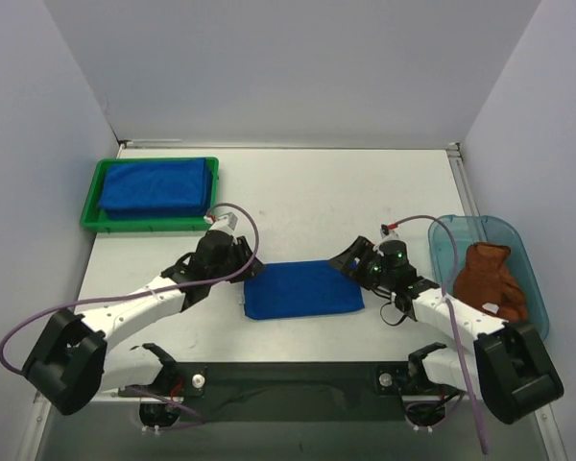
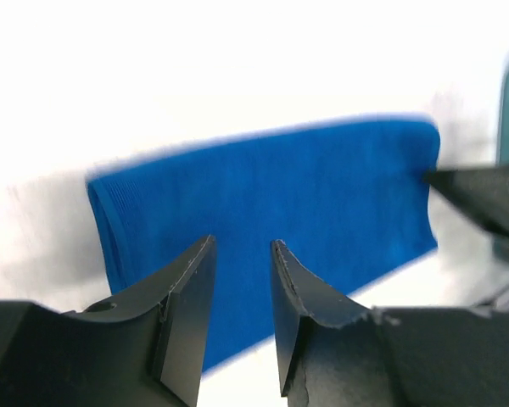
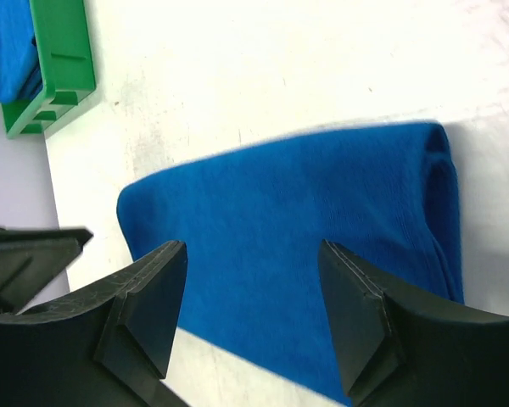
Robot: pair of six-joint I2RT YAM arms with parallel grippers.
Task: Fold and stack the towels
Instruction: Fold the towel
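A white table [image 1: 307,192] is seen, and three things are laid directly on it. A folded blue towel [image 1: 302,289] is spread flat towards the near edge. A green tray [image 1: 144,225] is set beyond the towel and to its left, well apart. A translucent teal bin [image 1: 446,254] is placed to the towel's right, apart from it.

No readable text, labels or numbers anywhere.
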